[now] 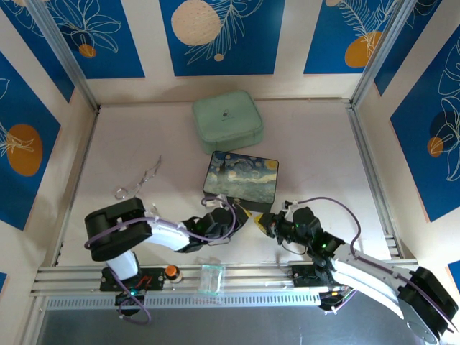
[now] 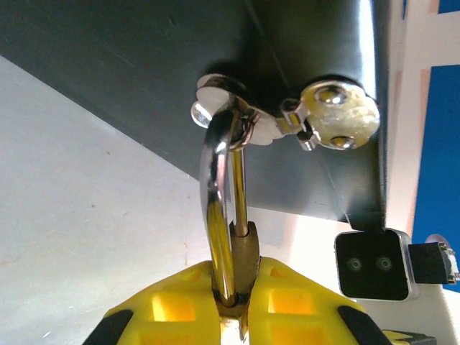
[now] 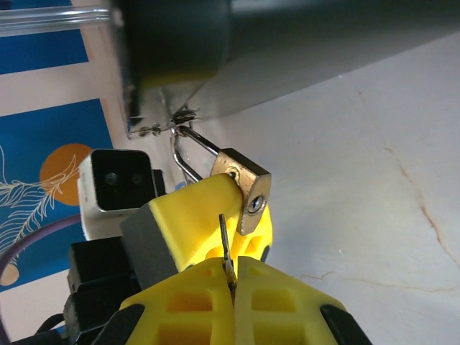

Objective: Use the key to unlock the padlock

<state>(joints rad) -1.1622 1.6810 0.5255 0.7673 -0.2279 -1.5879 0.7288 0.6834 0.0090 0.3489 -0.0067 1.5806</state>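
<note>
The brass padlock (image 2: 249,253) hangs by its silvery shackle (image 2: 218,180) from the latch ring (image 2: 224,97) on the front of the starry-night box (image 1: 241,178). My left gripper (image 2: 241,291) is shut on the padlock's body from both sides. In the right wrist view the padlock (image 3: 243,188) shows its keyhole face (image 3: 255,205), with the left finger (image 3: 190,215) under it. My right gripper (image 3: 231,273) is shut on the thin grey key (image 3: 225,237), whose blade points up, just left of and below the keyhole, not inserted. Both grippers (image 1: 257,218) meet at the box's front edge.
A mint-green case (image 1: 227,121) lies behind the box. A silvery looped wire piece (image 1: 138,182) rests at the left. A small clear bag (image 1: 212,279) and an orange knob (image 1: 172,272) sit on the front rail. Walls enclose the table on three sides.
</note>
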